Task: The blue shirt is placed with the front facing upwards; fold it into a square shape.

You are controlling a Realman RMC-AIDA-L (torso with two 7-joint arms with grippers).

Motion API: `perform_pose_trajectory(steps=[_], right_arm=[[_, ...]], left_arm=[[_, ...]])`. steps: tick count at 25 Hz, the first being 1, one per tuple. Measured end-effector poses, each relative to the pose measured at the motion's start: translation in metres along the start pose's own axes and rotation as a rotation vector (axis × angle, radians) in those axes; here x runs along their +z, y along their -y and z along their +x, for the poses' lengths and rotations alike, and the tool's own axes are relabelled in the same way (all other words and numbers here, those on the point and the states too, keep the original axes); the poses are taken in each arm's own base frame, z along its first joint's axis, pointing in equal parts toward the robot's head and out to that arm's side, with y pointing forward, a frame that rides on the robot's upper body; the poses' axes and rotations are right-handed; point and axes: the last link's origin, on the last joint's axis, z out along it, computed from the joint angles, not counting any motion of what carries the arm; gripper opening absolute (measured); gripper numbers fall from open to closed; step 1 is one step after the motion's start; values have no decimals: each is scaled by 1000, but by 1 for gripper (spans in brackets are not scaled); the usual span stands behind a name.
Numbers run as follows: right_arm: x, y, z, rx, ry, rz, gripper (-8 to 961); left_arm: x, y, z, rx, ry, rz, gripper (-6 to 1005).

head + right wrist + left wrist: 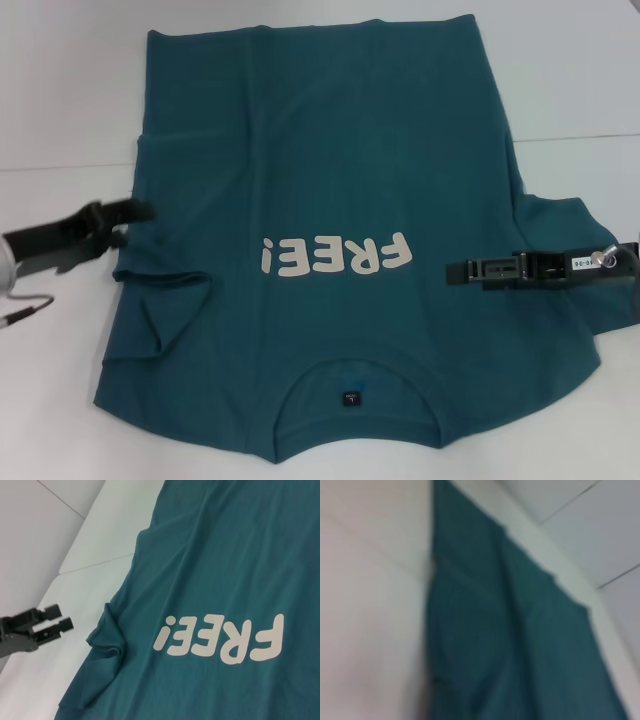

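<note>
1. Your blue shirt lies flat on the white table, lettering up, collar nearest you.
2. Your left gripper sits at the shirt's left edge, jaws slightly parted, holding nothing.
3. Your right gripper lies over the right sleeve; you cannot tell its jaw state.

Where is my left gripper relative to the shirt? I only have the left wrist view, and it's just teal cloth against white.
Observer: In the head view, the left gripper is at the left edge of the blue shirt, about halfway along its length. Its jaws are open with nothing between them.
Operator: And where's the other arm?
Observer: The right gripper is over the shirt's right side, just beside the white FREE! lettering, which faces up.
</note>
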Motion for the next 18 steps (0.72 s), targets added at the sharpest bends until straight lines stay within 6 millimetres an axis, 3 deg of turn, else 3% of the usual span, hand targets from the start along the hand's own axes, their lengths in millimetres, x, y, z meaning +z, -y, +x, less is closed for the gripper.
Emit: perform_pose_trajectory(steps=[6,18], right_arm=[[1,0,-1,1,-2,-2,940],[1,0,-1,2,-1,-1,940]], left_arm=[[3,16,-6,-8,41,134,646],[13,22,-10,-18,33,190,641]])
